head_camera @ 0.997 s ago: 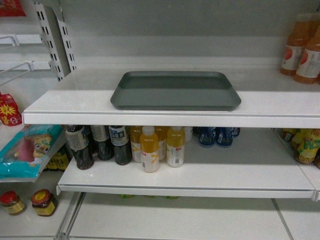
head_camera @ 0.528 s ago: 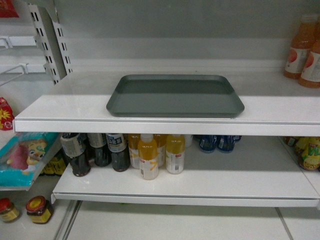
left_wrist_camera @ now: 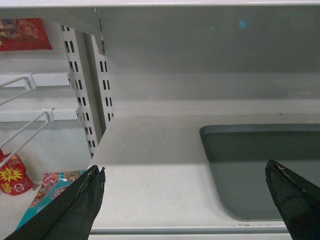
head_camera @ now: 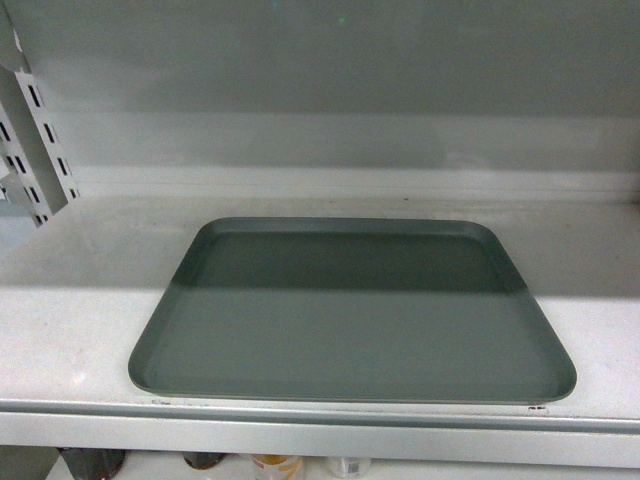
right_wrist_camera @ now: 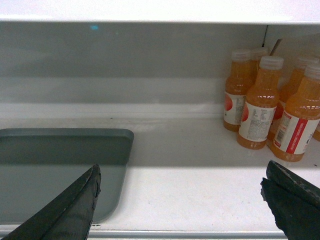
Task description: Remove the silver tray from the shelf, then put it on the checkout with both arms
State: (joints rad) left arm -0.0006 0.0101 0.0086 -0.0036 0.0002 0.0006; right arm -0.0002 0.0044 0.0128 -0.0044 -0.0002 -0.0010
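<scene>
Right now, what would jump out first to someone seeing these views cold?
The silver tray lies flat at the front of the white shelf, filling the head view. Orange juice bottles cluster at the shelf's right end. Both hands, left hand and right hand, are open, still short of the tray.

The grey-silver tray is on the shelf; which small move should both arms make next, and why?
Probably ease both open grippers forward and inward to the flat rectangular grey-silver tray's short edges. The left gripper and the right gripper frame its two ends without touching, and it lies flat on the white metal shelf.
</scene>
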